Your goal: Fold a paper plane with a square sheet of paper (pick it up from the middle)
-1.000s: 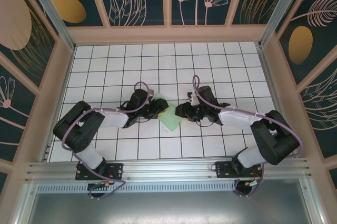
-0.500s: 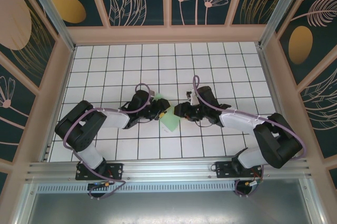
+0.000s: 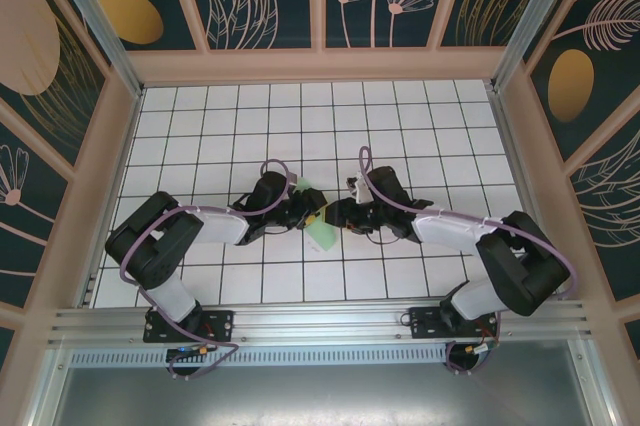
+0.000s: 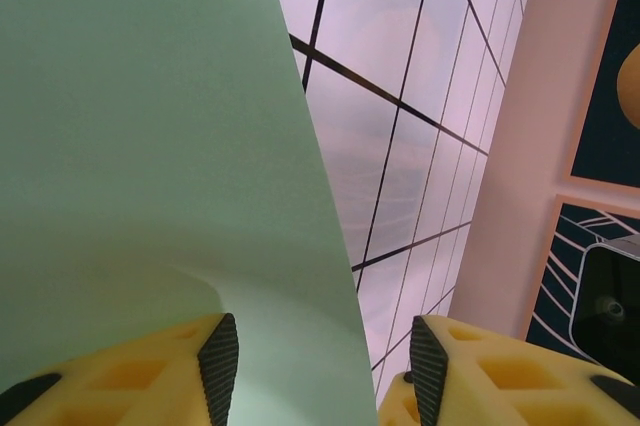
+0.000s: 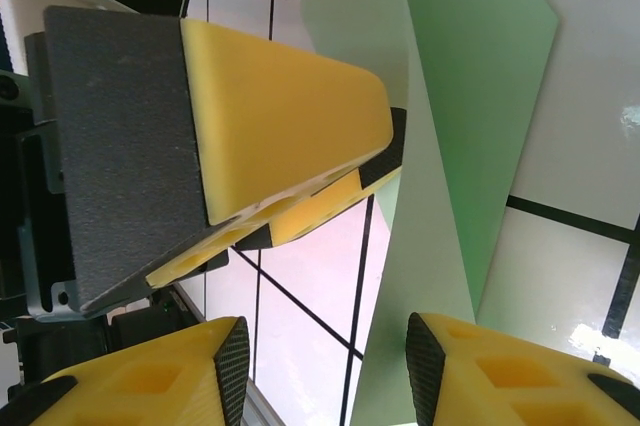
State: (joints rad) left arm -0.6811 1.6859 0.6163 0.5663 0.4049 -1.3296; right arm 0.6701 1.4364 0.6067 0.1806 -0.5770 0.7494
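The square sheet of paper (image 3: 321, 233) is pale green and folded, and lies at the table's middle between the two grippers. My left gripper (image 3: 310, 214) sits at its left edge, the right gripper (image 3: 337, 214) at its right edge, tips almost meeting. In the left wrist view the paper (image 4: 150, 146) curves up beside the left pad and reaches into the gap of the left gripper (image 4: 325, 371), whose jaws stand apart. In the right wrist view the right gripper (image 5: 328, 366) is open, the paper (image 5: 470, 96) passes by its right pad, and the left gripper's yellow fingers (image 5: 280, 116) are just ahead.
The white grid-tiled table (image 3: 420, 126) is ringed by a wooden frame (image 3: 320, 64). A metal rail (image 3: 320, 321) runs along the near edge by the arm bases. Both arms are stretched inward over the table's middle rows.
The right gripper has slid left, nearing the paper and the left gripper. The left gripper has edged slightly right. The paper shows less between them.
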